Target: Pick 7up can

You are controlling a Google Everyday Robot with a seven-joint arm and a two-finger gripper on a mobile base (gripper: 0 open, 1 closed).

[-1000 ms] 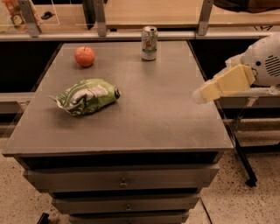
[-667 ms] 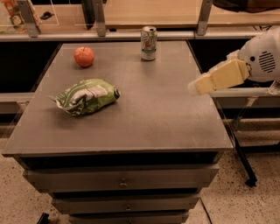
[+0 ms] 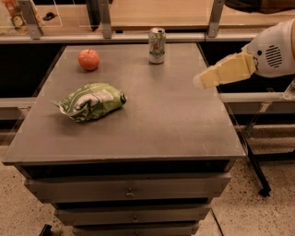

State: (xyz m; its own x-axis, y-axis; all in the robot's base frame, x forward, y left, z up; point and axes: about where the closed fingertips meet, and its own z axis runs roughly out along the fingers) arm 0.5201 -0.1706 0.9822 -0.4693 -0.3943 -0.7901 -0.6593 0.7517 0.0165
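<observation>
I see a grey worktop (image 3: 161, 115) on a drawer cabinet (image 3: 92, 190), standing on speckled floor (image 3: 269, 216). A pale wooden counter (image 3: 156, 11) runs behind metal posts (image 3: 105, 18). My gripper (image 3: 202, 81) hovers at the worktop's right edge.

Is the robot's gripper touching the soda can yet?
Apart. The camera view shows the gripper over the right edge of the table, and a wide stretch of its surface separates it from the 7up can at the far edge.

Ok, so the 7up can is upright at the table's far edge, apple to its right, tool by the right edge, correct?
No, the camera view shows the apple left of the 7up can. Rest holds, with the tool by the right edge.
</observation>
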